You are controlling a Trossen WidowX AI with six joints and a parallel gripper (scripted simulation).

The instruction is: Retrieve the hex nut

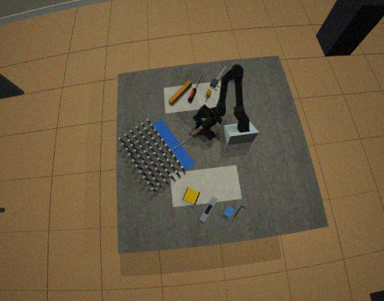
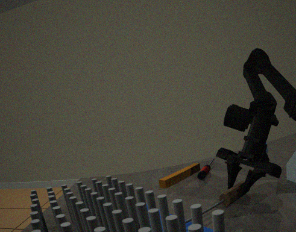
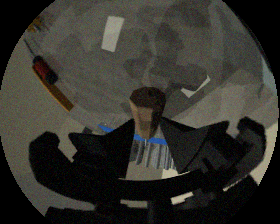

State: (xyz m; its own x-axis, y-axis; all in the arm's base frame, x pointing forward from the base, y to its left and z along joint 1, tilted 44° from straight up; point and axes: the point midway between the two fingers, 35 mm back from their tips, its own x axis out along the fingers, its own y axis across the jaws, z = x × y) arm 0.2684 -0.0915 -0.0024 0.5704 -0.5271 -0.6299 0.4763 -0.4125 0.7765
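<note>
My gripper (image 1: 202, 128) (image 2: 237, 188) (image 3: 146, 120) is shut on the wooden handle (image 1: 195, 132) (image 2: 228, 196) (image 3: 147, 98) of a tool with a thin metal shaft (image 1: 183, 142) (image 2: 208, 209). The shaft slants across the blue taped strip (image 1: 166, 133) (image 2: 201, 227) (image 3: 158, 141), and its far end is at the front row of spacers. Whether the tip is between spacers or touches one, I cannot tell. The grey metal spacers (image 1: 148, 120) (image 2: 149, 195) stand upright in rows. I cannot make out the hex nut in any view.
An orange bar (image 1: 180, 92) (image 2: 179, 176) (image 3: 58, 97) and a red screwdriver (image 1: 192, 94) (image 2: 204, 172) (image 3: 45, 70) lie on the back white sheet (image 1: 170, 108). A yellow block (image 1: 191, 195) lies on the front sheet (image 1: 221, 182). A pale box (image 1: 241, 137) is under the arm's base.
</note>
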